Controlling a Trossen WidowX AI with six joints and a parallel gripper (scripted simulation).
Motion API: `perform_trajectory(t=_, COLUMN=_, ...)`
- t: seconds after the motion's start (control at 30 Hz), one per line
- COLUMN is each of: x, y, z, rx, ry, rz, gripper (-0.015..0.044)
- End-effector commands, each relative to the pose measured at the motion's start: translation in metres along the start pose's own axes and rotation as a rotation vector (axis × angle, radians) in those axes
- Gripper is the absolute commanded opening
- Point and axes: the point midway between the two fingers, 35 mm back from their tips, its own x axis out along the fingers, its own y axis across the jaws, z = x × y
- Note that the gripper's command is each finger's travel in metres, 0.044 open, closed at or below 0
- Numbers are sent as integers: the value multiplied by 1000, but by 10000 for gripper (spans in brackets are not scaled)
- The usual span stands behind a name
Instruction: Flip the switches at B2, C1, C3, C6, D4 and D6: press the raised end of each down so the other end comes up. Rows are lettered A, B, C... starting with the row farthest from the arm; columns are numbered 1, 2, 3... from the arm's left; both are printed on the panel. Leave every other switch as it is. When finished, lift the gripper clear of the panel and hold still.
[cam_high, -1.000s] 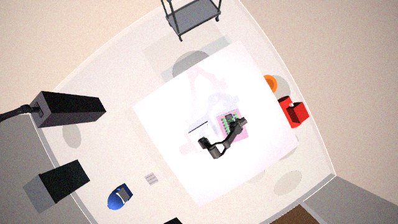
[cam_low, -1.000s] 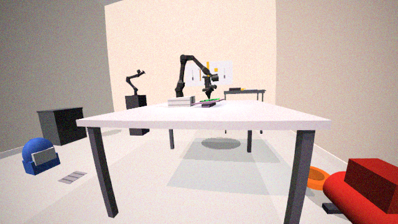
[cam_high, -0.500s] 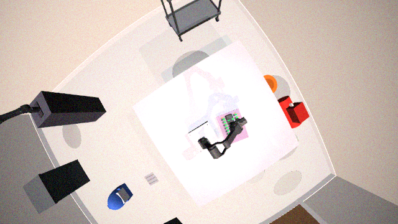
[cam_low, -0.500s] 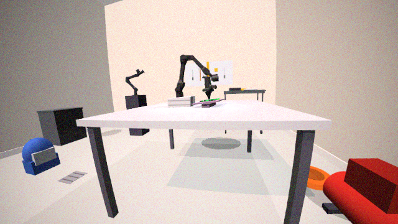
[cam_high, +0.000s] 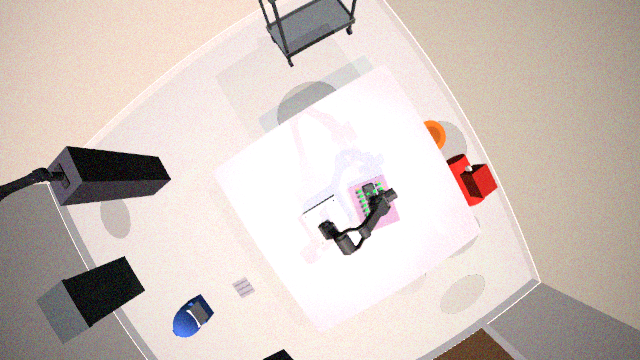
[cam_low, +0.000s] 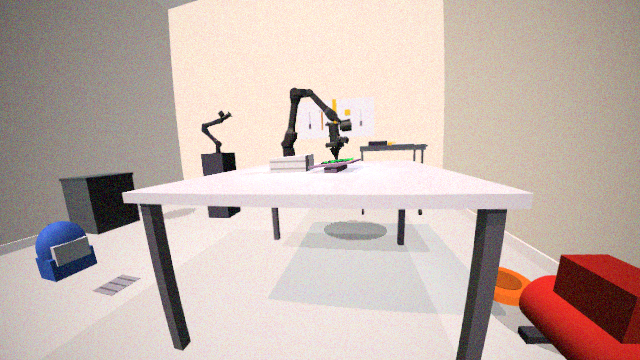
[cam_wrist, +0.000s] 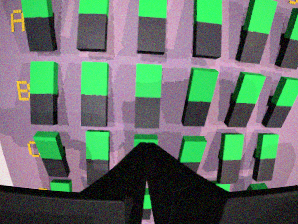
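The pink switch panel (cam_wrist: 120, 56) (cam_high: 391, 214) (cam_low: 345, 162) lies on the white table (cam_high: 310, 150) (cam_low: 350, 187), with rows of green and dark grey rocker switches. Yellow letters and numbers mark rows and columns in the wrist view. My gripper (cam_wrist: 146, 149) (cam_high: 370, 191) (cam_low: 334, 150) is shut and empty. Its fingertips point down close above the panel, over column 3 at about row C. The C3 switch (cam_wrist: 145, 141) is mostly hidden by the fingers. Row D is largely hidden behind the gripper. Switches B2 (cam_wrist: 93, 92) and C1 (cam_wrist: 49, 152) show in the wrist view.
A light grey box (cam_low: 290, 163) stands on the table beside the panel. Around the table are a red machine (cam_low: 580, 305), an orange bowl (cam_high: 434, 133), a metal cart (cam_high: 307, 25), black cabinets (cam_high: 107, 175) and a blue object (cam_high: 192, 316).
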Motion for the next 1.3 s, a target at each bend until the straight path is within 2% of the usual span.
perform_trajectory(t=0.0, x=1, y=0, z=0, rx=-4, ry=0, rz=3, gripper=0)
perform_trajectory(t=0.57, x=3, y=0, z=0, rx=-4, ry=0, rz=3, gripper=0)
perform_trajectory(t=0.63, x=-8, y=0, z=1, rx=-1, ry=-4, rz=0, gripper=0)
perform_trajectory(t=0.77, x=-59, y=0, z=-2, rx=-4, ry=-24, rz=3, gripper=0)
perform_trajectory(t=0.93, x=-62, y=-2, z=-2, rx=-4, ry=-25, rz=3, gripper=0)
perform_trajectory(t=1.17, x=-61, y=-80, z=-18, rx=-5, ry=-24, rz=-5, gripper=0)
perform_trajectory(t=1.27, x=-61, y=-88, z=-20, rx=-5, ry=-24, rz=-6, gripper=0)
